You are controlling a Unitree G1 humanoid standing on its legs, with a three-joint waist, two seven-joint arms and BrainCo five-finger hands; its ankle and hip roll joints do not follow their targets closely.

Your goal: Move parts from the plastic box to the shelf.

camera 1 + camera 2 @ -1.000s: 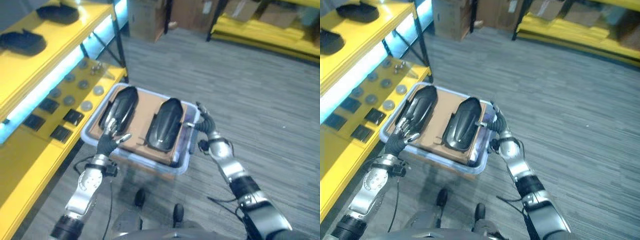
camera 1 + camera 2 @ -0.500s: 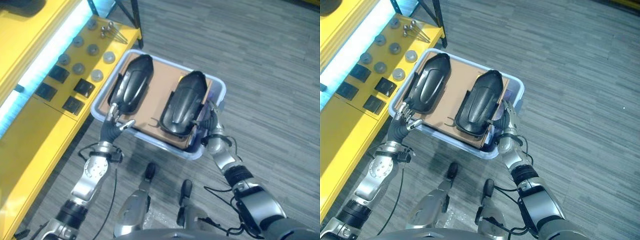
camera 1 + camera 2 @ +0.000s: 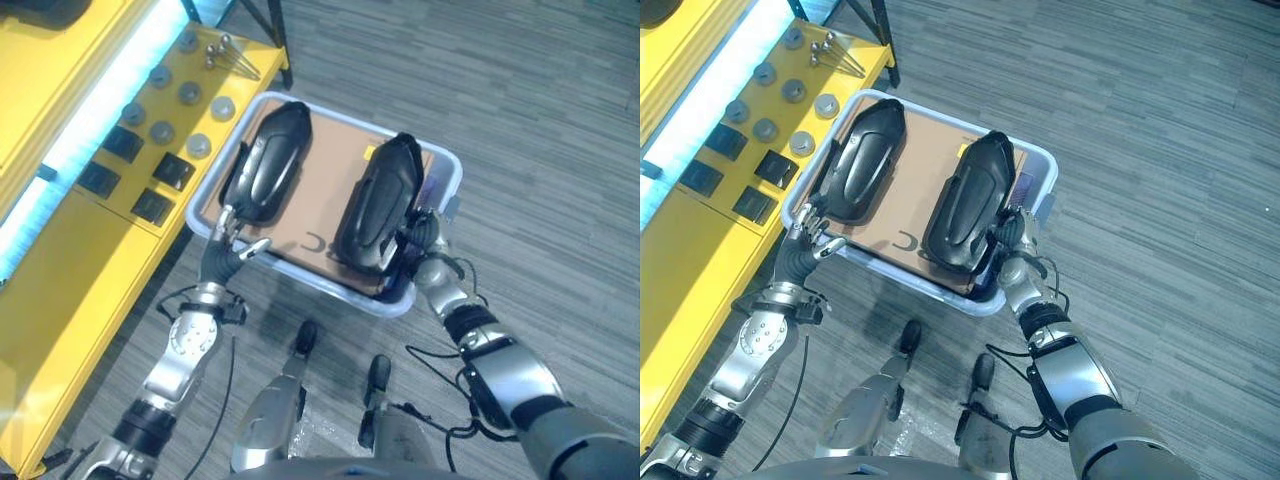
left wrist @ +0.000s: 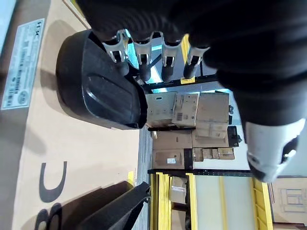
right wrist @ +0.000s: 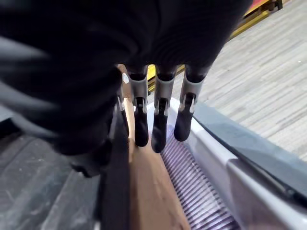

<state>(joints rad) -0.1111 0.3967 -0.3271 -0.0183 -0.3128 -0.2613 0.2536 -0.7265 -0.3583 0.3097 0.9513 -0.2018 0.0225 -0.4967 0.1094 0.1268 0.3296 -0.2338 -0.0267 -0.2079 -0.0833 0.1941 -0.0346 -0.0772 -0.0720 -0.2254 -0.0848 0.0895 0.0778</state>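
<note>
Left wrist view: left hand [image 4: 158, 28] open, straight fingers reaching to a black part [image 4: 98, 91]; right hand [image 3: 1008, 238] unclear.

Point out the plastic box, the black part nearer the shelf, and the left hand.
plastic box [image 3: 452, 168]: left eye view, far right corner of rim.
black part [image 3: 268, 165]: left eye view, middle of shell.
left hand [image 3: 218, 262]: left eye view, dark cover.
</note>
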